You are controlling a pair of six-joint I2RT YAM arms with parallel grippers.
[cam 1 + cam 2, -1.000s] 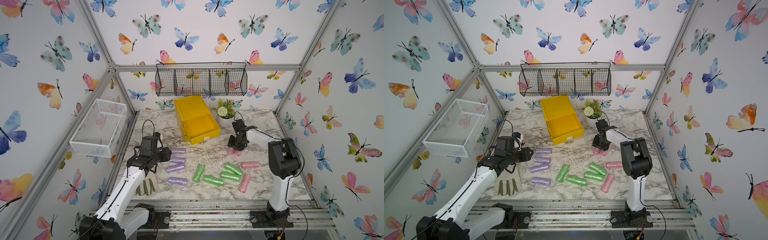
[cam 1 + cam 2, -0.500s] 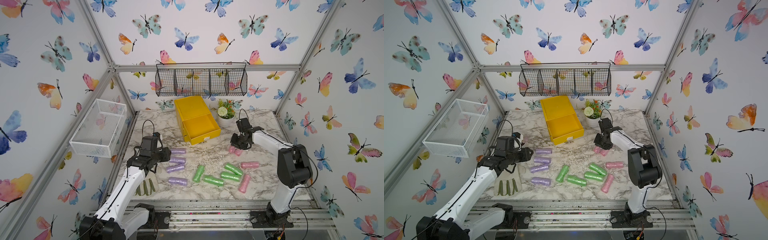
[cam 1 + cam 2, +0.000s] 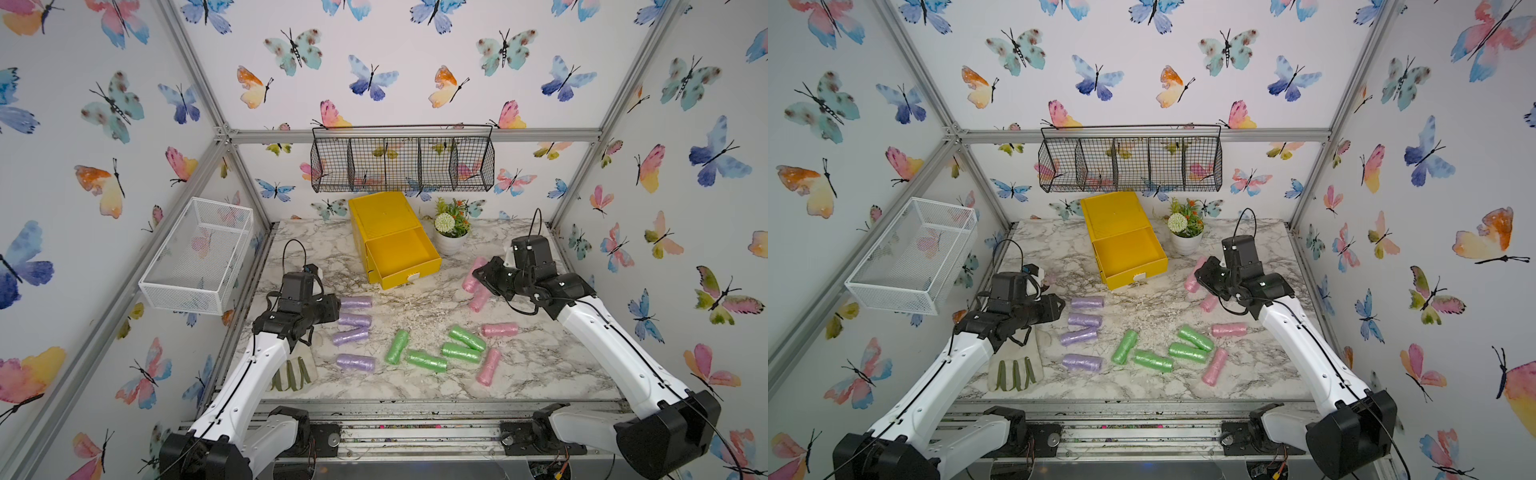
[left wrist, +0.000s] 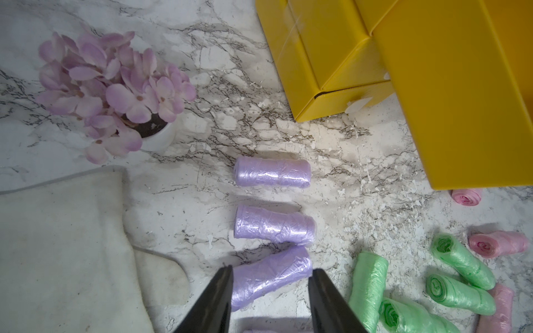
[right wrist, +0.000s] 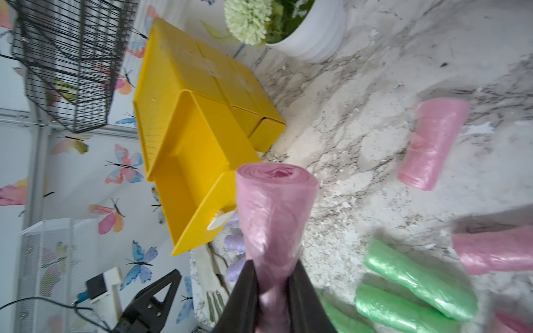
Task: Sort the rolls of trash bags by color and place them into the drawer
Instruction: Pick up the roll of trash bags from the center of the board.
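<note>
In the lower centre of the right wrist view, the right gripper (image 5: 272, 272) is pinching one end of a pale pink crinkly plastic roll (image 5: 274, 207). The left gripper (image 4: 271, 269) is hovering half-open and empty above the table. The bright yellow plastic drawer chest (image 3: 384, 216) is sitting mid-frame in both top views, with one drawer pulled out.

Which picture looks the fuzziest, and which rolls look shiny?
Right wrist view is fuzziest: the green rolls and the edge pink roll are smeared, while the held pink roll in the right claw looks clearer. Left wrist view is sharp, with white glints on the purple rolls. Both top views are evenly lit.
</note>
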